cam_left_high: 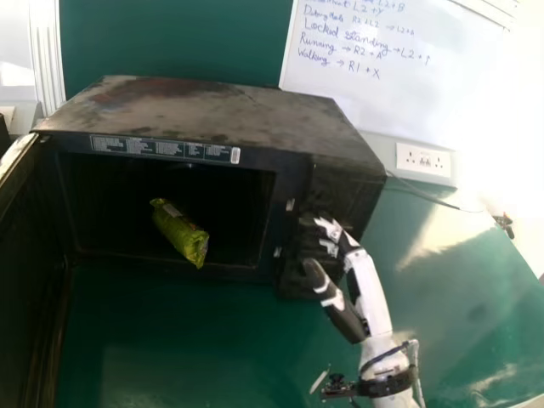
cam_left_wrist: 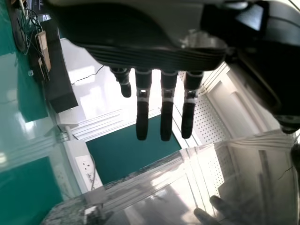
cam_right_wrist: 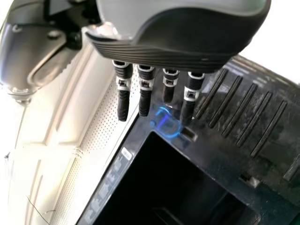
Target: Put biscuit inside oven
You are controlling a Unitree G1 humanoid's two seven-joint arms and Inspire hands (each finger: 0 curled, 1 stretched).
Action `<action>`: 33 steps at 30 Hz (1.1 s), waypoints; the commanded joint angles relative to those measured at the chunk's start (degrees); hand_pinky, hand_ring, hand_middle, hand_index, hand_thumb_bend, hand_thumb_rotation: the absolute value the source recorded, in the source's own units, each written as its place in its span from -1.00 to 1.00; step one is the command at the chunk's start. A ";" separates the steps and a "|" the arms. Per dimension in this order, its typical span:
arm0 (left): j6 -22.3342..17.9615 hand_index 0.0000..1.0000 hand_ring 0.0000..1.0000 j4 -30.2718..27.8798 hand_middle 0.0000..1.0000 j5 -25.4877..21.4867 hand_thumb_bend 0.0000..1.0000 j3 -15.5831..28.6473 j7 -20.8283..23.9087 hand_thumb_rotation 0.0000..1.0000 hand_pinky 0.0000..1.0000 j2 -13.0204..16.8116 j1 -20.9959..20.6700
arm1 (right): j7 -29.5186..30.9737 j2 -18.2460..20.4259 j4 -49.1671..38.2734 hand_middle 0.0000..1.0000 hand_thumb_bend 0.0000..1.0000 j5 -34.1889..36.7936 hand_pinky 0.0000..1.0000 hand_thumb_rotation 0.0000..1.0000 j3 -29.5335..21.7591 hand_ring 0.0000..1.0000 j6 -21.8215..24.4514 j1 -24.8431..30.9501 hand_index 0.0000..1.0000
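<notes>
Right hand (cam_left_high: 342, 317) open, empty | left hand (cam_left_wrist: 140, 55) open, empty | oven (cam_left_high: 229, 110) (door (cam_left_high: 24, 255) swung wide): biscuit packet (cam_left_high: 180, 233) slanted in mouth

From the oven's (cam_left_high: 229, 110) mouth (cam_left_high: 102, 200), there is a way in at 6 o'clock, over the table (cam_left_high: 170, 331). The open door (cam_left_high: 25, 246) bars 9 o'clock; the right hand (cam_left_high: 338, 310) stands at 4. The biscuit (cam_left_high: 180, 234) obstructs the middle.

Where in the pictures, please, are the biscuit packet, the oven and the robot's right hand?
Biscuit packet (cam_left_high: 179, 234), head view: middle of its wrapper.
Oven (cam_left_high: 212, 109), head view: its top surface.
Right hand (cam_right_wrist: 187, 40), right wrist view: its broad part, behind the fingers.
</notes>
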 commanded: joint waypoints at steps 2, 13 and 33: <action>-2.12 0.48 0.34 1.46 0.47 0.69 0.41 0.60 0.21 0.57 0.13 1.04 0.43 | 1.08 -0.32 1.04 0.77 0.93 2.85 0.45 -0.33 -1.26 0.74 -0.72 1.20 0.58; -18.97 0.56 0.44 13.42 0.53 3.24 0.27 1.07 -0.33 0.66 0.34 5.58 -5.97 | 6.40 0.69 4.96 0.41 0.98 15.37 -0.26 -0.27 -4.64 0.32 -2.97 3.91 0.32; -47.49 0.68 0.62 31.31 0.66 17.17 0.37 8.93 1.07 1.00 0.69 11.81 -16.03 | 5.45 3.44 11.86 0.15 1.00 20.48 -0.57 0.06 -10.51 -0.07 -0.53 5.09 0.07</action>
